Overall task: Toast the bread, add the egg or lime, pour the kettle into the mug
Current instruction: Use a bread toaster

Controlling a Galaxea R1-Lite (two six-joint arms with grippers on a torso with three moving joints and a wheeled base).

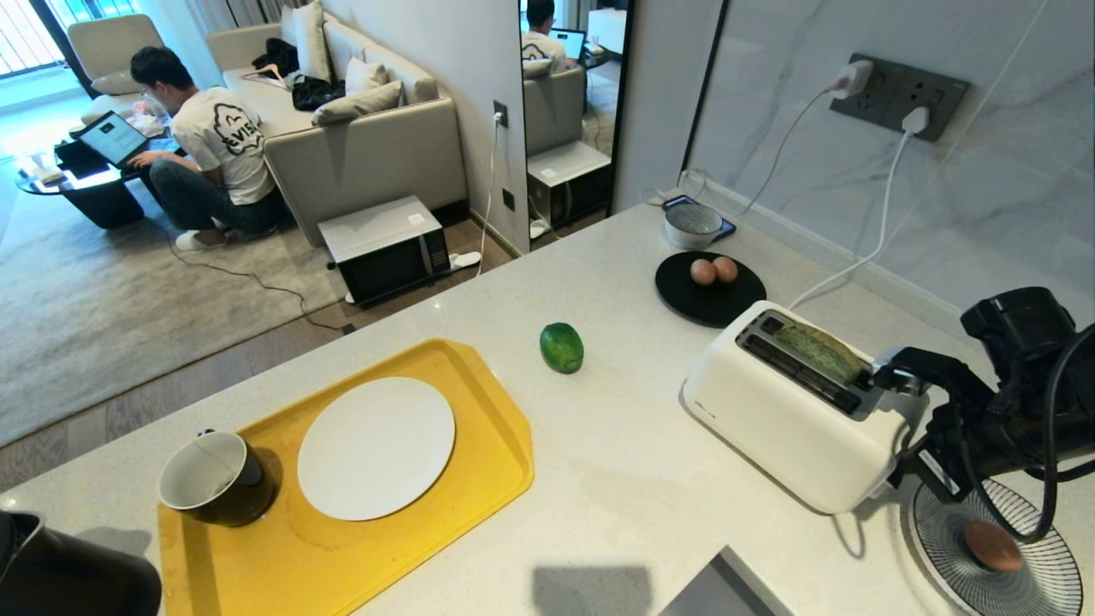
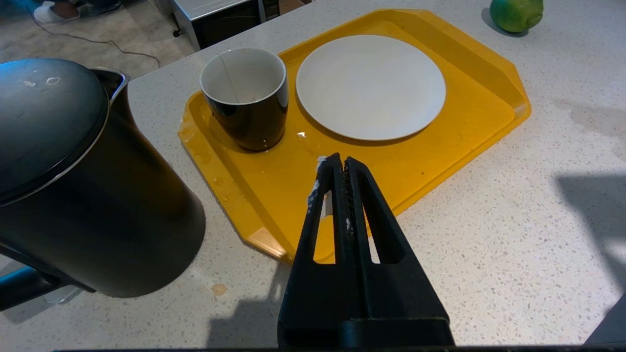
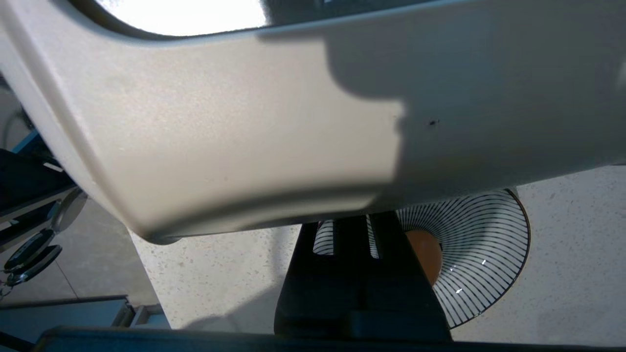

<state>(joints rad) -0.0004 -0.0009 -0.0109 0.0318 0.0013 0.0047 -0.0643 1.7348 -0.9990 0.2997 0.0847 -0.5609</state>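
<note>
Bread (image 1: 823,349) seated in toaster (image 1: 796,411) slot
Right gripper (image 1: 885,376) pressed together at toaster end; left gripper (image 2: 341,164) likewise, above tray (image 2: 489,83)

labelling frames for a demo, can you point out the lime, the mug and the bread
lime (image 1: 561,347): head view, middle of its glossy green skin.
mug (image 2: 247,115): left wrist view, black outer wall below the rim.
bread (image 1: 821,351): head view, green top edge showing in the toaster slot.

Speckled stone-look counter (image 1: 650,479), glossy yellow plastic tray (image 1: 479,385), matt black kettle (image 2: 88,195) — glossy mug (image 2: 247,105)
</note>
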